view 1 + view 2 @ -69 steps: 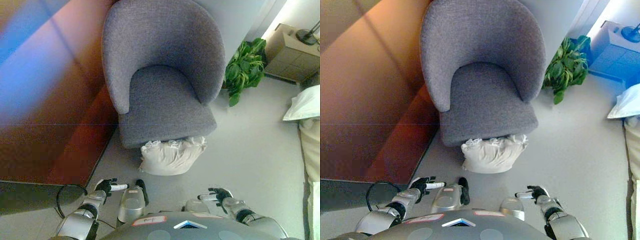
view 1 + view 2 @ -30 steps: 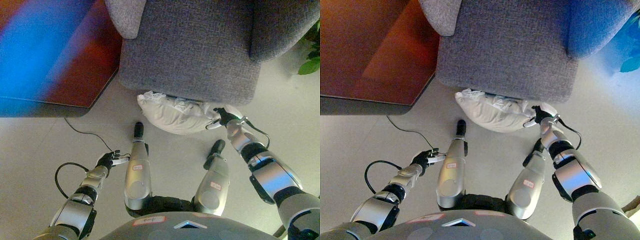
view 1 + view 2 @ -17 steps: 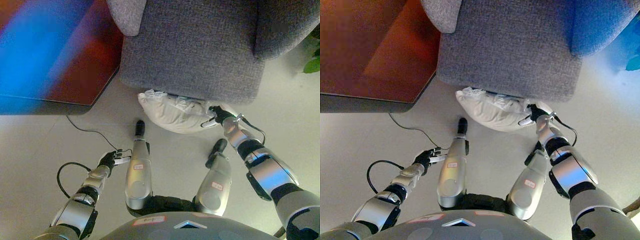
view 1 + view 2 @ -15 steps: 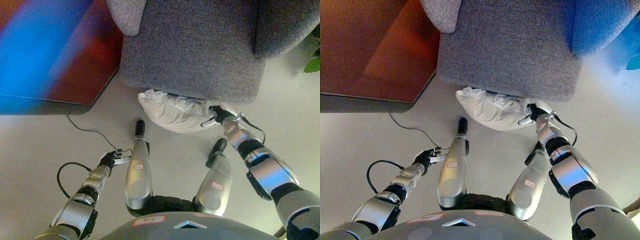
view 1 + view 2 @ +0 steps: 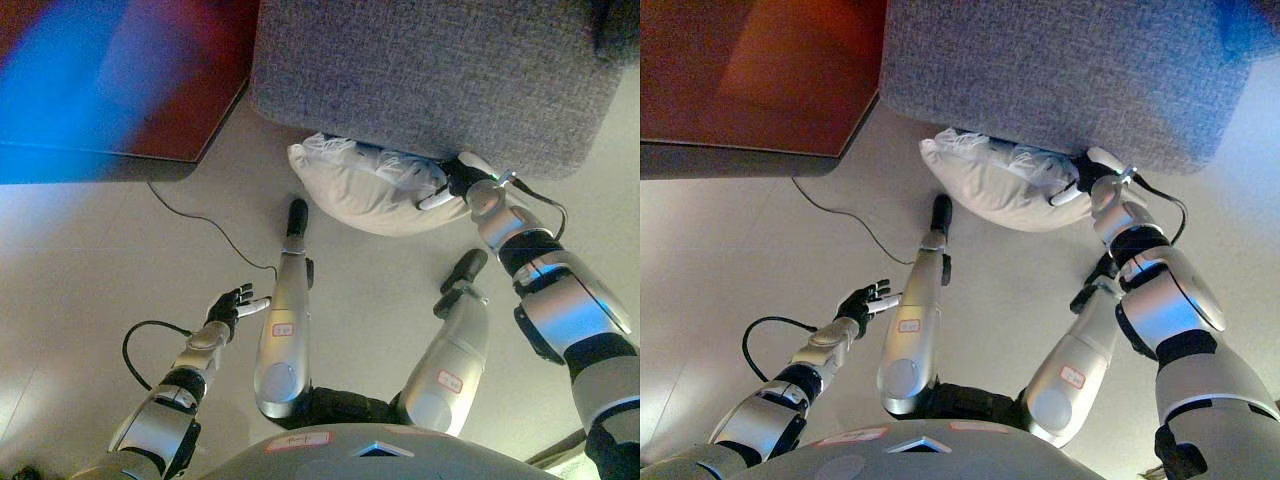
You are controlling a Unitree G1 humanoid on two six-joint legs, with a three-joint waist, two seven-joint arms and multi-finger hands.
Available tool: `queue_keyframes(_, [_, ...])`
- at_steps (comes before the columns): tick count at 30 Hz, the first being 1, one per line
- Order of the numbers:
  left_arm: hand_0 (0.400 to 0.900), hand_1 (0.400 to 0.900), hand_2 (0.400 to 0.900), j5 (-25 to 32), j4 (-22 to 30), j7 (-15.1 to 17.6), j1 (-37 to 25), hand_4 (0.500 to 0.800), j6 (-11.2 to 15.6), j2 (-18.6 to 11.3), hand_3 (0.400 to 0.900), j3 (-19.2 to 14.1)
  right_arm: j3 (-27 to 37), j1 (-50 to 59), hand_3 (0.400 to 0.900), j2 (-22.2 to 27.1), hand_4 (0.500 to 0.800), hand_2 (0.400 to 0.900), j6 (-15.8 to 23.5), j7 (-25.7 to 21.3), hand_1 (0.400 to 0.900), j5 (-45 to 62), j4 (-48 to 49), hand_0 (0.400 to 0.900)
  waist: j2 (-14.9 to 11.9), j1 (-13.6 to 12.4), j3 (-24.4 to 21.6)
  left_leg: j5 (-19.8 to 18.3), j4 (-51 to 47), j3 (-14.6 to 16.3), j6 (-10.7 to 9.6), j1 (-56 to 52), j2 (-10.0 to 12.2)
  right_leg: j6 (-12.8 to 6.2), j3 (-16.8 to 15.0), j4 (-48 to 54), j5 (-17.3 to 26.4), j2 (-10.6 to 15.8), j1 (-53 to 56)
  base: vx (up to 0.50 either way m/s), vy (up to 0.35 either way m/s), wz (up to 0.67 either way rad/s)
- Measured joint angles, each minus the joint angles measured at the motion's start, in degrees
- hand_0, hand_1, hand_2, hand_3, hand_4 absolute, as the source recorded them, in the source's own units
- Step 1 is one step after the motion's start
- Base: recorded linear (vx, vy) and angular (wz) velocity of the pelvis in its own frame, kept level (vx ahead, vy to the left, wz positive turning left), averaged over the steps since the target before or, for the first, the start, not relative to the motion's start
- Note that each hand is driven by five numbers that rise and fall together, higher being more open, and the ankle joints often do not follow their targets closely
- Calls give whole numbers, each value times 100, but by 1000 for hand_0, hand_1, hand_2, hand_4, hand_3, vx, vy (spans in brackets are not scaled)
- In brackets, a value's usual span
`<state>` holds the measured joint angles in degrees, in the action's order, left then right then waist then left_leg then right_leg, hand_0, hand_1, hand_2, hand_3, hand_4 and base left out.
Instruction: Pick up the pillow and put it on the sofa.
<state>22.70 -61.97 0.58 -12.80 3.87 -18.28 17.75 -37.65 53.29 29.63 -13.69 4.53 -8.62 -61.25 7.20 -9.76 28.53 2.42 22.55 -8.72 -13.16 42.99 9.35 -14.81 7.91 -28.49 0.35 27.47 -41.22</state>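
Since half a second ago the whole view has slid down and a little to the right, which is the camera moving, so the grey sofa (image 5: 430, 80) and the pillow (image 5: 370, 190) now sit higher in both views while keeping their places against each other. Against the pillow, the right hand (image 5: 455, 185) has pushed a touch further in at its right end, close under the sofa's front edge. Its dark fingers reach onto the pale cloth there with a white fingertip (image 5: 436, 201) lying on the pillow's surface, but it is still open on the cloth at that corner, though part of the hand is tucked against the sofa and cannot be fully made out. That pillow, off-white and puckered along its upper seam, lies on the pale floor (image 5: 90, 260) pressed up to the sofa's base, its upper edge just under the sofa's front. On the other side, the left hand (image 5: 862, 300) is still open: its fingers are spread and nearly straight, empty, hanging over bare floor well apart from the pillow, low in the left of the views. A dark reddish-brown cabinet (image 5: 750, 70) fills the upper left corner beside the sofa.
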Motion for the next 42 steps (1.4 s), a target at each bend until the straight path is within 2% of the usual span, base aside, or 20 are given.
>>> queue_keyframes(8, [900, 900, 900, 211, 226, -49, 81, 800, 501, -13, 900, -122, -191, 913, 900, 11, 800, 900, -230, 176, 900, 0, 20, 900, -11, 23, -22, -47, -248, -93, -35, 676, 45, 27, -359, -278, -12, -177, -1091, -33, 72, 1])
queue_keyframes(9, [900, 900, 900, 240, 228, -80, 92, 800, 509, -2, 900, -115, -211, 1009, 900, 17, 800, 900, -264, 180, 900, -3, 11, 900, -9, 57, -24, -38, 24, -92, 62, 822, -11, 36, -363, -259, -11, -140, -1169, -34, 61, 2])
queue_keyframes(10, [900, 900, 900, 242, 230, -145, 219, 800, 511, 37, 900, -75, -267, 1145, 900, 5, 800, 900, -265, 181, 900, -6, 15, 900, 29, 119, -38, -383, 1095, 56, 196, 1088, -208, 28, -409, -285, -8, -83, -1329, -32, 53, 2])
queue_keyframes(11, [900, 900, 900, 242, 228, -168, 247, 800, 504, 56, 900, -66, -268, 1194, 900, 12, 800, 900, -248, 176, 900, -9, 24, 900, 65, 99, -40, -504, 1170, -17, 123, 1180, -196, 29, -451, -330, 1, -118, -1404, -26, 48, 1])
queue_keyframes(12, [900, 900, 900, 246, 274, -190, 243, 800, 522, 66, 900, -95, -258, 1261, 655, 112, 653, 655, -248, 151, 655, -12, 44, 655, 111, -49, -26, -514, 1211, 37, 94, 1289, -159, 50, -646, -684, -63, -219, -1662, -22, 38, 1])
queue_keyframes(13, [900, 900, 900, 303, 443, -183, 274, 800, 648, 43, 900, -153, -245, 1393, 400, 241, 500, 400, -283, 149, 400, -15, 24, 400, 102, -165, -41, -510, 1071, 0, 87, 1411, -187, 208, -803, -1490, -235, -373, -1859, -23, 31, 0])
queue_keyframes(14, [900, 900, 900, 332, 532, -180, 289, 800, 755, -15, 900, -233, -242, 1567, 400, 296, 500, 400, -337, 139, 400, -14, 6, 400, 102, -160, -55, -511, 733, -25, 73, 1472, -234, 331, -689, -1557, -809, -404, -1808, -32, 31, -1])
queue_keyframes(15, [900, 900, 900, 364, 584, -209, 302, 800, 735, -58, 900, -222, -242, 1717, 400, 320, 500, 400, -344, 84, 400, -14, -9, 400, 165, -78, -59, -461, 846, -93, 250, 1527, -347, 448, -436, -1417, -738, -221, -1862, -34, 26, -3])
queue_keyframes(16, [900, 900, 900, 416, 568, -240, 394, 800, 733, -38, 900, -157, -259, 1744, 400, 308, 500, 400, -331, 76, 400, -12, -11, 400, 215, -112, -69, -630, 1525, -44, 397, 1523, -430, 430, -393, -1415, -693, -183, -1931, -38, 25, -4])
queue_keyframes(17, [900, 900, 900, 423, 572, -249, 445, 800, 736, -21, 900, -126, -263, 1760, 400, 303, 500, 400, -318, 76, 400, -11, -9, 400, 266, -141, -82, -880, 1609, -34, 199, 1467, -434, 415, -380, -1412, -687, -204, -1960, -37, 16, -5])
queue_keyframes(18, [900, 900, 900, 427, 572, -261, 454, 800, 742, 32, 900, -100, -263, 1816, 400, 347, 500, 400, -297, 74, 400, -10, -22, 400, 325, -206, -75, -851, 1558, -91, 131, 1521, -435, 404, -423, -1358, -679, -236, -2050, -40, 7, -5])
queue_keyframes(19, [900, 900, 900, 468, 649, -262, 456, 800, 823, 81, 900, -124, -257, 1891, 400, 413, 500, 400, -273, 53, 400, -11, -197, 400, 404, -354, -83, -816, 1390, -86, 137, 1625, -437, 463, -580, -1520, -697, -360, -2100, -29, 3, -4])
queue_keyframes(20, [900, 900, 900, 474, 682, -254, 466, 800, 847, 82, 900, -134, -256, 1906, 400, 417, 500, 400, -270, 50, 400, -11, -236, 400, 431, -369, -87, -787, 1318, -100, 149, 1650, -441, 448, -597, -1546, -646, -367, -2094, -37, -9, -4])
queue_keyframes(21, [900, 900, 900, 519, 774, -251, 473, 800, 864, 76, 900, -158, -254, 1936, 400, 420, 500, 400, -253, 11, 400, -19, -259, 400, 526, -371, -75, -643, 990, -150, 231, 1688, -450, 485, -443, -1499, -631, -326, -2107, -25, -9, -4])
queue_keyframes(22, [900, 900, 900, 520, 804, -254, 507, 800, 860, 75, 900, -160, -258, 1895, 400, 368, 500, 400, -227, -10, 400, -12, -265, 400, 527, -391, -76, -493, 846, -194, 337, 1663, -457, 528, -377, -1495, -608, -319, -2111, -35, -12, -6])
queue_keyframes(28, [900, 900, 900, 520, 814, -358, 743, 800, 854, 168, 900, -114, -256, 1744, 400, -81, 500, 400, -55, 12, 400, -4, -409, 400, 517, -491, -69, 68, 543, -209, 178, 1414, -424, 503, -286, -1370, -569, -289, -1863, -31, -15, -10])
queue_keyframes(29, [900, 900, 900, 520, 817, -354, 742, 800, 862, 173, 900, -115, -256, 1709, 400, -124, 500, 400, -44, 10, 400, -4, -408, 400, 507, -489, -62, 75, 543, -201, 114, 1362, -427, 485, -280, -1333, -555, -271, -1790, -11, -34, -13])
queue_keyframes(32, [900, 900, 900, 520, 890, -353, 737, 800, 900, 172, 900, -145, -256, 1650, 400, -200, 500, 400, 9, 4, 400, -4, -402, 400, 433, -494, -11, 47, 523, -110, 107, 1138, -425, 441, -258, -1135, -496, -266, -1491, -3, -58, -14])
queue_keyframes(38, [900, 900, 900, 516, 887, -323, 692, 800, 848, 168, 900, -229, -250, 1196, 400, -201, 500, 400, 186, 3, 400, -2, -312, 400, 280, -449, 76, -36, 342, 61, 191, 148, -340, 369, -159, -790, -454, -278, -451, 35, -57, -18])
queue_keyframes(42, [900, 900, 900, 510, 786, -215, 668, 800, 598, 157, 900, -480, -247, 637, 400, -86, 500, 400, 193, 101, 400, -3, 286, 400, 144, -355, 106, -96, 203, 221, 192, -654, -147, 409, 30, -612, -427, -270, 335, 125, -74, -19])
